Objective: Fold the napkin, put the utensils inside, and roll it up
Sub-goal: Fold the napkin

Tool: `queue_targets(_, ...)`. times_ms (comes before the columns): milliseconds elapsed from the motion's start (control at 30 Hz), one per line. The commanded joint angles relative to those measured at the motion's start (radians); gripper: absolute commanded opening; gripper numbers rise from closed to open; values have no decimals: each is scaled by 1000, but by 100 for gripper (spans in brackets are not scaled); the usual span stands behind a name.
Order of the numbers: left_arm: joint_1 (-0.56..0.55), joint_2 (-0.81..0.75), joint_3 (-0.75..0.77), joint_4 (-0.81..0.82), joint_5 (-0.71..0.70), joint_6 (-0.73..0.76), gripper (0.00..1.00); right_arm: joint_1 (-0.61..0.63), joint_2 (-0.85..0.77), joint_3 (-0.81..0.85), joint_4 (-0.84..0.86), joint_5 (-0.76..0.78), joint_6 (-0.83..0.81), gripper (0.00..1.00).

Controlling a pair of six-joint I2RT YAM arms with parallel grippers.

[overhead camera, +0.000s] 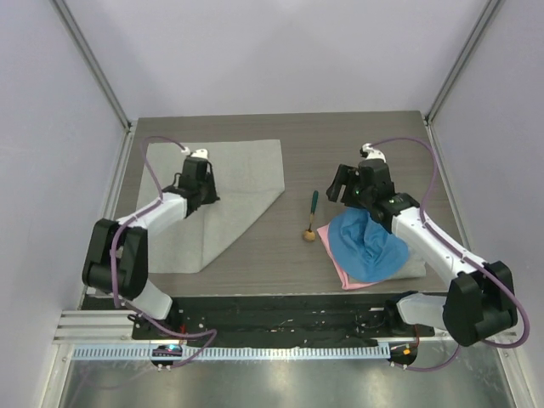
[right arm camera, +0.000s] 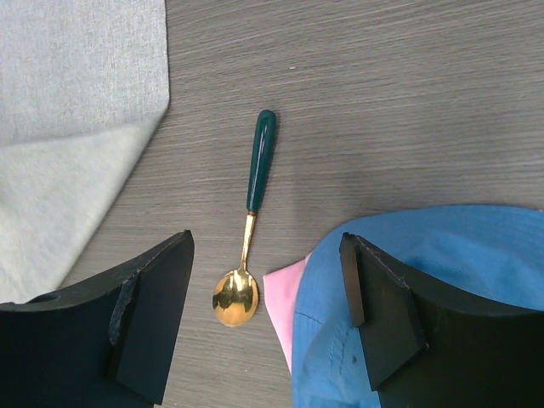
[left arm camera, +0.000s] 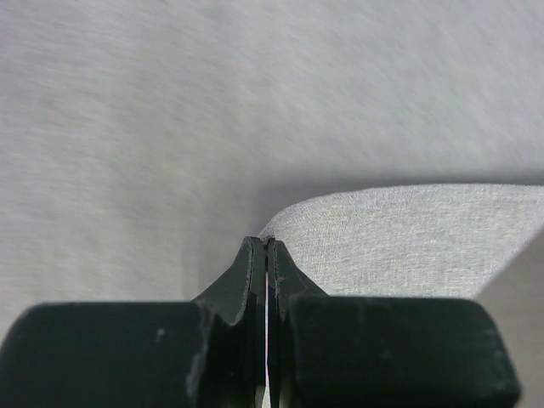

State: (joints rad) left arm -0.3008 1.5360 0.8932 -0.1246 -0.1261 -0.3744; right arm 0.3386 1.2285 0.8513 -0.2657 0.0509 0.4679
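Observation:
The light grey napkin (overhead camera: 246, 170) lies at the table's back left, with its near right side running in a diagonal edge. My left gripper (overhead camera: 202, 183) is over its middle, shut on a lifted flap of the napkin (left arm camera: 408, 238); the jaws (left arm camera: 267, 242) pinch the cloth's edge. The spoon (overhead camera: 311, 217), with a dark green handle and a gold bowl, lies on the bare table between the cloths, bowl toward me. My right gripper (overhead camera: 340, 191) is open and empty above it; in the right wrist view the spoon (right arm camera: 246, 229) lies between the spread fingers (right arm camera: 265, 255).
A blue cloth (overhead camera: 367, 246) lies bunched on a pink cloth (overhead camera: 340, 274) at the near right, close beside the spoon's bowl. Both show in the right wrist view, the blue (right arm camera: 459, 255) over the pink (right arm camera: 285, 297). The napkin's corner (right arm camera: 76, 85) is at that view's upper left.

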Motion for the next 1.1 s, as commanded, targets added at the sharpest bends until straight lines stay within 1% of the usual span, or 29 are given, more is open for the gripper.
queue_targets(0, 146, 78, 104, 22, 17, 25, 0, 0, 49, 63, 83, -22, -11, 78)
queue_targets(33, 184, 93, 139, 22, 17, 41, 0, 2, 58, 68, 86, -25, -12, 78)
queue_targets(100, 213, 147, 189, 11, 0, 61, 0, 2, 84, 84, 94, -25, -15, 78)
queue_targets(167, 255, 196, 292, -29, 3, 91, 0, 0, 101, 100, 97, -19, -20, 78)
queue_targets(200, 267, 249, 331, -43, 5, 100, 0, 0, 114, 113, 103, -17, -21, 78)
queue_targets(233, 293, 275, 405, -56, 8, 118, 0, 0, 118, 120, 105, -11, -25, 78)
queue_targets(267, 296, 304, 447, -91, 11, 133, 0, 2, 126, 133, 108, -8, -28, 78)
queue_targets(300, 325, 366, 490, -119, 14, 146, 0, 4, 140, 141, 109, -5, -28, 78)
queue_targets(333, 333, 393, 577, -142, 17, 161, 0, 0, 146, 147, 111, 0, -29, 78)
queue_targets(400, 359, 455, 654, -204, 10, 199, 0, 2, 164, 170, 109, 3, -37, 78)
queue_targets(433, 368, 510, 724, -220, 14, 209, 0, 0, 181, 176, 111, 6, -37, 78)
queue_targets(600, 434, 634, 884, -285, 63, 247, 0, 3, 229, 212, 112, 18, -45, 78)
queue_targets(667, 442, 686, 961, -306, 78, 265, 0, 0, 244, 218, 114, 18, -40, 78)
queue_targets(833, 482, 763, 1091, -339, 118, 275, 0, 2, 269, 227, 117, 17, -28, 78)
queue_targets(967, 497, 811, 1174, -354, 120, 288, 0, 0, 282, 230, 118, 23, -23, 78)
queue_targets(1000, 500, 837, 1216, -360, 120, 290, 0, 2, 289, 232, 118, 21, -23, 78)
queue_targets(1067, 509, 866, 1265, -395, 154, 298, 0, 2, 299, 236, 118, 20, -18, 78)
